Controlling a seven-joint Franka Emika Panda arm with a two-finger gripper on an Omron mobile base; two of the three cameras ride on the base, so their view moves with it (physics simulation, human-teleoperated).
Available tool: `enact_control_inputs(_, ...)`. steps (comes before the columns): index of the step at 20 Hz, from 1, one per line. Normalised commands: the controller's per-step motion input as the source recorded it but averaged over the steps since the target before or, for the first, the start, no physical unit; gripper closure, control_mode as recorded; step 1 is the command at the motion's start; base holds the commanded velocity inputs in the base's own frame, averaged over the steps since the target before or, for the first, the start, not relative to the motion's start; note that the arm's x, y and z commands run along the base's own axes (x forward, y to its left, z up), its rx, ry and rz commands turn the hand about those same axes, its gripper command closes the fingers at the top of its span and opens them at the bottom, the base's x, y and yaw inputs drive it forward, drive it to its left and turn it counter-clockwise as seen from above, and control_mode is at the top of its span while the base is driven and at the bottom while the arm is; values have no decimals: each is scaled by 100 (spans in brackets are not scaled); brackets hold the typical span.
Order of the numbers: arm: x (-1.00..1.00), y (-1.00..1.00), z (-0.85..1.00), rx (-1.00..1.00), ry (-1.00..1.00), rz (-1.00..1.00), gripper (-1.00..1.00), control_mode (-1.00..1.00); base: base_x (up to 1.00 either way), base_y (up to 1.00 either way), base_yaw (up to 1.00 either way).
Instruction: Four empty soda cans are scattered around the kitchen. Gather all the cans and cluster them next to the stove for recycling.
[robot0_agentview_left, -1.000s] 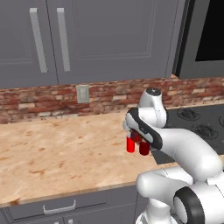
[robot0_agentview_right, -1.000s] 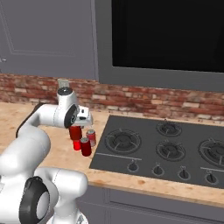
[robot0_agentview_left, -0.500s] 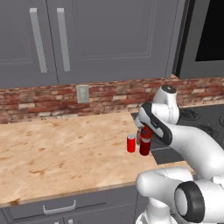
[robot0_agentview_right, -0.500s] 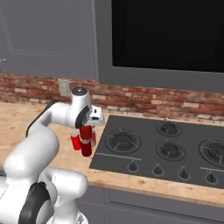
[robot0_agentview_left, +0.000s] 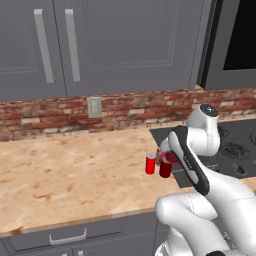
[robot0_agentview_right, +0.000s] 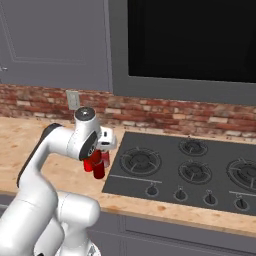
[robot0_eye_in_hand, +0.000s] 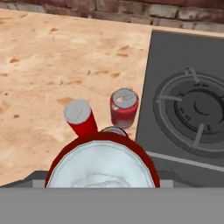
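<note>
The soda can (robot0_eye_in_hand: 101, 168) we're carrying sits upright in the gripper (robot0_agentview_left: 165, 161), jaws clamped on its sides, hovering directly above three cans (robot0_eye_in_hand: 124, 107) clustered on the counter (robot0_agentview_left: 60, 180) just left of the stove (robot0_agentview_right: 190, 170) (so straight down, approx.).

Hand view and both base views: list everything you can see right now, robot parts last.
cans: four, red with silver tops; three standing on the counter at the left edge of the stove, one in the gripper
stove: one, black, on the counter's right
counter: one, tan
backsplash: one, red brick, behind the counter
outlet: one, grey, on the backsplash
cabinets: grey, above the counter
oven: one, dark window, above the stove
drawer: one, grey, under the counter
arm: one, white
gripper: one, closed on a can
</note>
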Motion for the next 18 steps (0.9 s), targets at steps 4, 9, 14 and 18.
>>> enact_control_inputs(4, -82, 37, 5, 0, -6, 0, 100, -100, 0, 0, 0)
enact_control_inputs(9, -25, 28, -9, -1, 0, 0, 100, -100, 0, 0, 0)
enact_control_inputs(14, 14, 8, -38, -3, 0, 0, 100, -100, 0, 0, 0)
enact_control_inputs(18, 23, 0, -45, -2, 0, 0, 100, -100, 0, 0, 0)
